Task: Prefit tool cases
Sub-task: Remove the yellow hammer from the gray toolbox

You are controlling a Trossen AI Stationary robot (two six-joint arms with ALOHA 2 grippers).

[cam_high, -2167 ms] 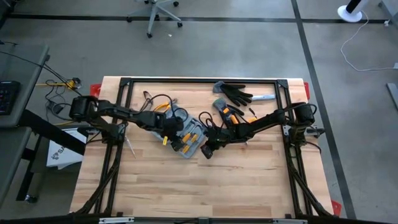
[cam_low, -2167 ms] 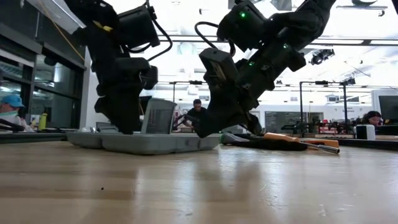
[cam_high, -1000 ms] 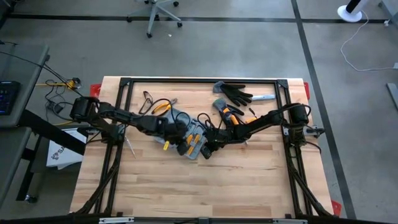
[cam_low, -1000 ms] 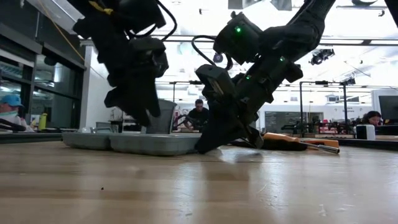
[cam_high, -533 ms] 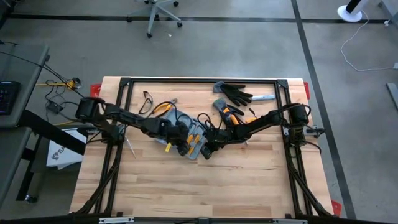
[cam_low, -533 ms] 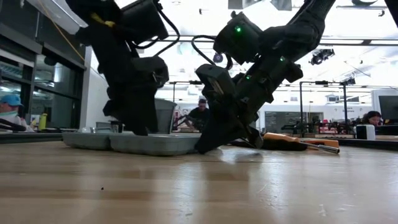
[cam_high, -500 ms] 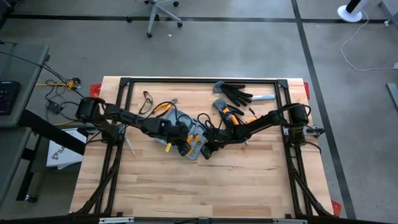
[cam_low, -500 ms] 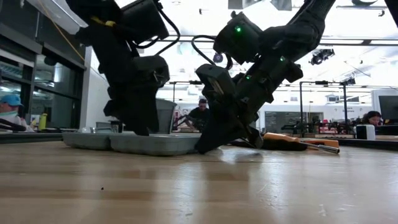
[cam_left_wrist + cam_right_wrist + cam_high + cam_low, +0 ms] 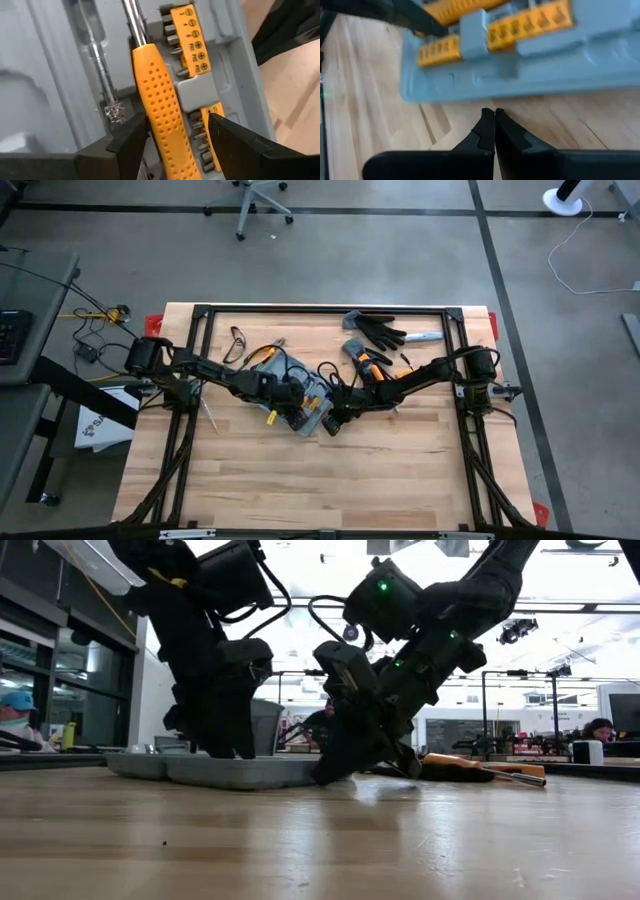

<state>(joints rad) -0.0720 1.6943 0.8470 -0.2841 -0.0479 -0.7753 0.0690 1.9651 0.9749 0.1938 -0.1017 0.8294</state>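
The grey-blue tool case lies open and flat on the wooden table, with its tools showing. In it lie an orange-handled screwdriver and orange bit strips. My left gripper is open and points steeply down into the case, one finger on each side of the screwdriver's handle. My right gripper is shut, slanting down to the table just beside the case's outer edge. In the low view it stands at the case's right end. My left gripper's fingers straddle the orange handle's rear part from above and lie across it. The handle rests in its slot in the case. Whether either finger touches it, I cannot tell. My right gripper's shut fingertips come down slanting at the table right beside the case's edge. Whether they touch the case, I cannot tell.
Black work gloves, a second glove with orange tools, safety glasses and orange pliers lie toward the far edge. A black metal frame rims the table. The near half is bare wood. People sit in the room behind.
My left gripper has come down from above the case until its open fingers stand low inside it. My right gripper has come down a little to the table beside the case.
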